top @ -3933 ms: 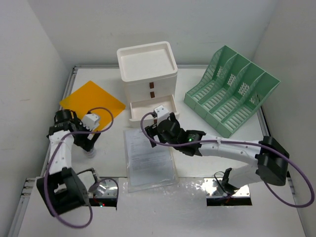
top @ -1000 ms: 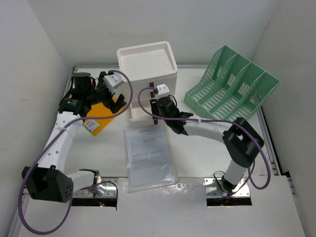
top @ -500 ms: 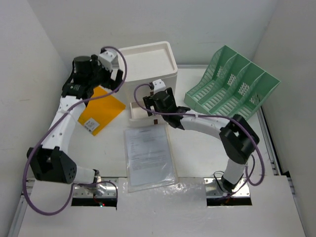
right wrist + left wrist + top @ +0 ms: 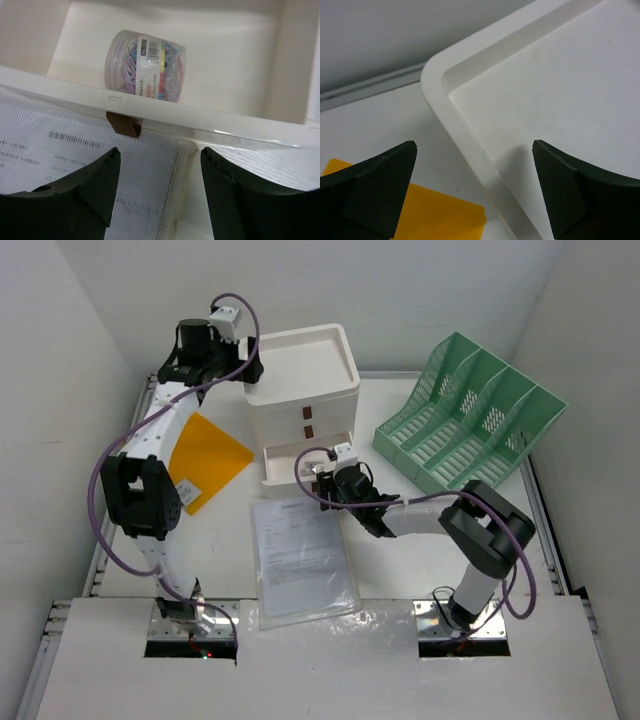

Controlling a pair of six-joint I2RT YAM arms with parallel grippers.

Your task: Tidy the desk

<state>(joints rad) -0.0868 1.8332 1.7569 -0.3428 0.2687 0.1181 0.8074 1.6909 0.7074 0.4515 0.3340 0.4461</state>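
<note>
The left arm is swinging away from the orange folder (image 4: 205,452), where it was hovering a second ago. It is now reaching over the left rear corner of the white drawer box (image 4: 305,410). The left tool (image 4: 474,146) is hanging there spread wide, its fingers straddling the tray rim and pinching nothing. The right tool (image 4: 160,151) is coming down by the box face. It is sitting just in front of the open bottom drawer (image 4: 235,70), fingers apart and empty, above the far edge of the sleeved document (image 4: 300,555). A tub of paper clips (image 4: 145,67) is sitting in that drawer, so I'd guess one small item is already stowed. The open drawer, the folder and the document are still waiting their turn. The worktop (image 4: 400,560) is lying white and flat beneath everything, carrying the green file rack (image 4: 470,425) at the far right, with plain white walls closing in on three sides.
</note>
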